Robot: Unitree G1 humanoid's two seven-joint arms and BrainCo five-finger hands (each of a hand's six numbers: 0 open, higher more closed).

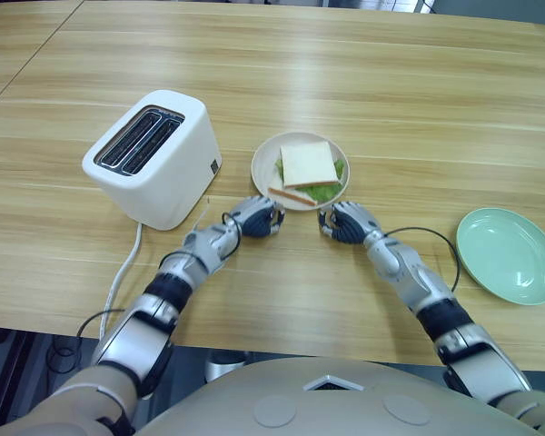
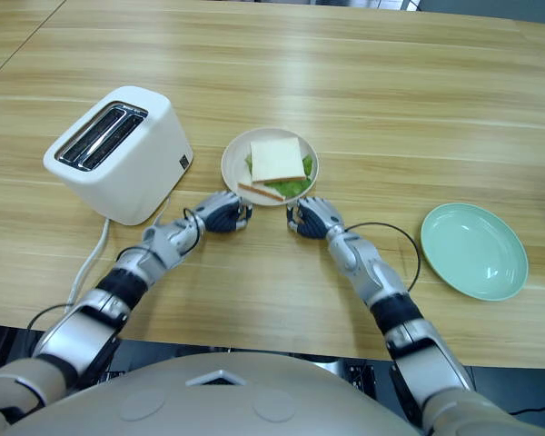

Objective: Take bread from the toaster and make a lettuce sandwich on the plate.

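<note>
Fingers (image 1: pixel 271 221) of the left hand (image 1: pixel 252 218) are curled in on themselves and grip nothing. Those of the right hand (image 1: pixel 347 223) are curled the same way and are likewise empty.

In the left eye view, both hands lie low on the table (image 1: pixel 363 73), just short of the near rim of the white plate (image 1: pixel 258 169), one to each side of it. Neither touches the sandwich (image 1: pixel 309 163). It sits on the plate with a top slice of bread over lettuce (image 1: pixel 326 192), and a lower slice peeks out at the near edge. Flanking the plate without contact looks like part of a movement, kept clear so the stack is not nudged.

In the right eye view, the toaster (image 2: pixel 118 150) stands to the left of the plate, just beside it. Its slots are dark, with no slice standing up from them. Its cord (image 2: pixel 89 259) trails toward the near table edge, beside the left arm. A pale green dish (image 2: pixel 472 250) lies well apart on the right. Judging by the layered stack, the sandwich seems complete and little of the task remains.
</note>
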